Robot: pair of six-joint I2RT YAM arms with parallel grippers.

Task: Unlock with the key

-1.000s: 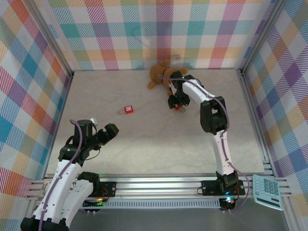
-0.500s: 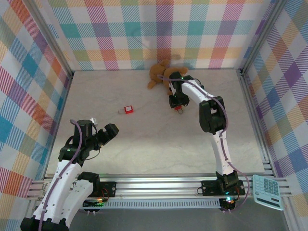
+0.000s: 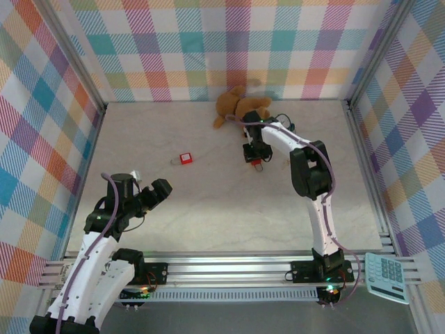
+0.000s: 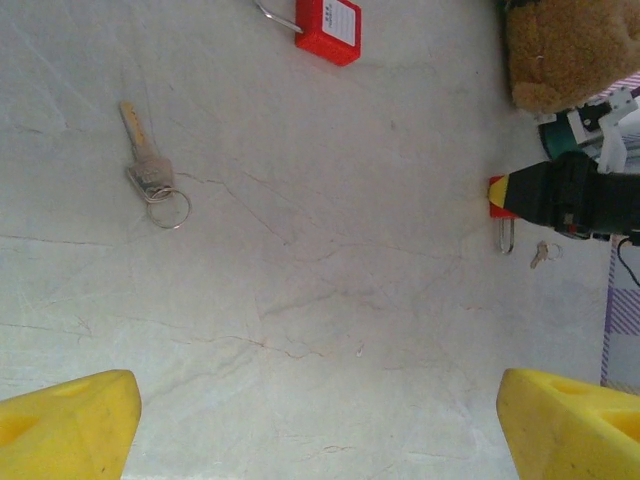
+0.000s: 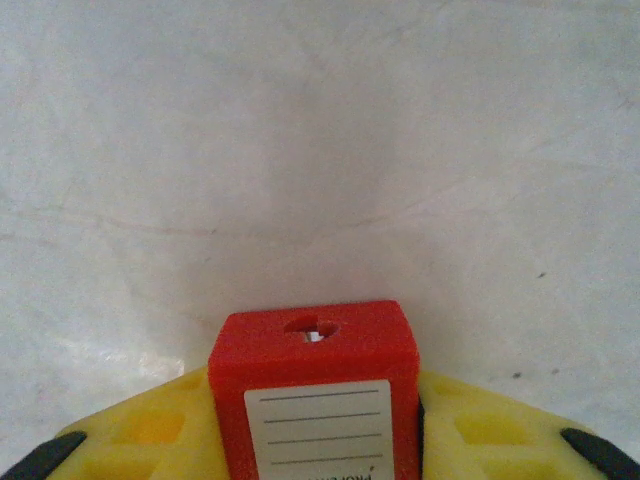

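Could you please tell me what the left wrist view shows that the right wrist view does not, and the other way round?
Left wrist view: the key on its ring, lying flat; a loose red padlock apart from it; a brown plush toy; and the left gripper, open above the table. Right wrist view: the keyhole and white label of the held red padlock, clamped by the right gripper between its yellow pads. Both: that held padlock, small at the left wrist view's right edge, and the pale marbled table.
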